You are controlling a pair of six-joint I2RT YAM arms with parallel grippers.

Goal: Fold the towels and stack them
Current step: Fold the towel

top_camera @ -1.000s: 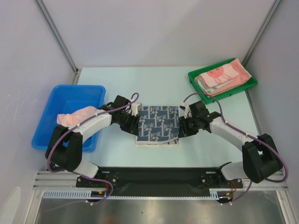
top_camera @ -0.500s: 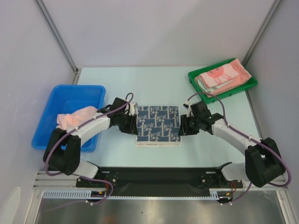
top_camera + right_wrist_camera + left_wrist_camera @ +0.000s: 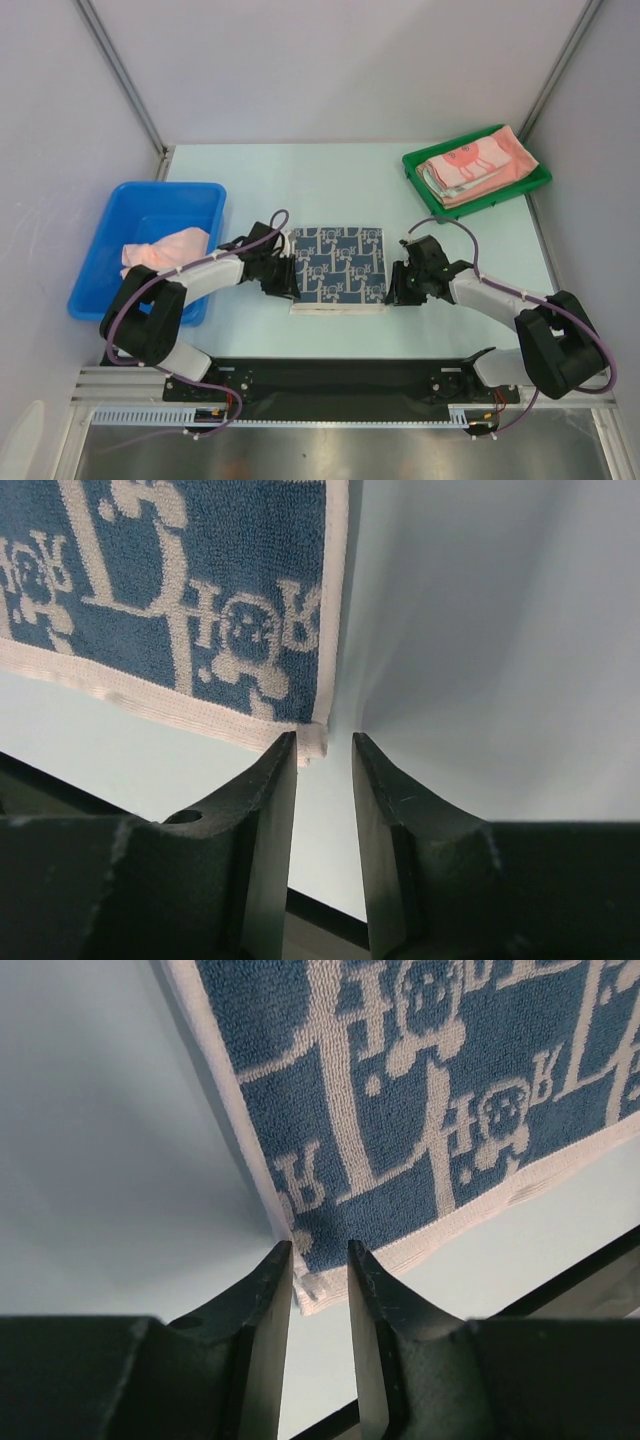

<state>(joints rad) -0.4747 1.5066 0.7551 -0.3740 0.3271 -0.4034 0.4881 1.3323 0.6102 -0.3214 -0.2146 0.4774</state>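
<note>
**Both grippers set at the blue towel's lower corners**

The blue towel (image 3: 338, 265) lies flat in the middle of the table (image 3: 300, 185), a neat square with a pale layer showing under its lower edge. The left gripper (image 3: 291, 290) sits at its lower-left corner and the right gripper (image 3: 392, 292) at its lower-right. A pink towel (image 3: 165, 247) is heaped in the bin (image 3: 100, 270) at left. Folded pink ones (image 3: 475, 165) are stacked in the tray (image 3: 410, 160) at upper right.

The cloth looks like thick terry: light, limp and easy to grip, but likely to sag and drag once lifted. The stitched hem (image 3: 470, 1215) at the corners is the firmest place to pinch, and lifting both corners evenly should keep the fold square.

The top view gives the layout but hides the fingertips. The wrist views fill that in. On the left, the jaws stand a slit apart with the corner showing in the gap. On the right, the gap is equally narrow and the corner shows between the fingertips. Neither appears clamped on cloth yet.
</note>
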